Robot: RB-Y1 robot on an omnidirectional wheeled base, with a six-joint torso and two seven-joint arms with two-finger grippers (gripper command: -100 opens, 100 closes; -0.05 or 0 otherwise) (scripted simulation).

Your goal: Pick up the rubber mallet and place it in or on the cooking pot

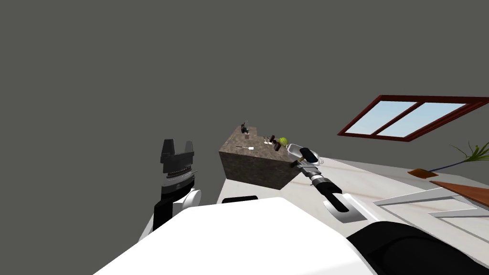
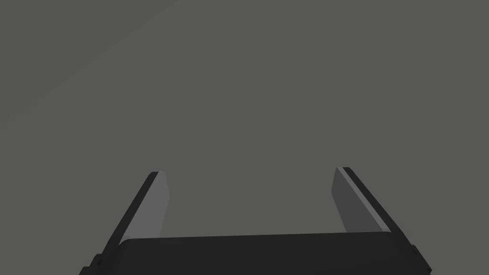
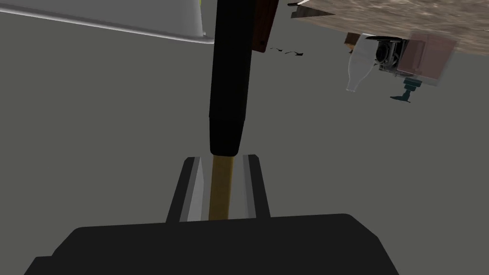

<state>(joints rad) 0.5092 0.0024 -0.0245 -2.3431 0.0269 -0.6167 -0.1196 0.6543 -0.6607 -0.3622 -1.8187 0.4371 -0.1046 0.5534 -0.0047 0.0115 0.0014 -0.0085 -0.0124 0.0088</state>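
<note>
Right wrist view tells most of it: the right gripper (image 3: 220,160) has both fingers clamped on the tan wooden shaft of the mallet (image 3: 229,86), one blade on each side, no gap that I can see. From the pinch the shaft goes into a long black section that runs straight away from the hand and off the picture's edge, so I can't tell what its far end looks like. That black part passes right next to the pale wall of the pot (image 3: 143,21), but whether they actually touch, no idea. So the mallet is held in the hand, clear of the brown speckled counter (image 3: 396,14). Along the counter's edge there's a clear bottle (image 3: 357,67) and a pinkish box (image 3: 430,52) near it, with some dark gadget between them that's too small to name. Head view puts the right arm reaching to the counter's near right corner, close to a yellow-green ball (image 1: 283,141) sitting on the top by its right edge. Left gripper (image 1: 178,143) is held up off to the left, well apart from the counter, and its own wrist view has the fingers spread wide apart. Red-framed window (image 1: 406,117) sits off to the right on the wall.
</note>
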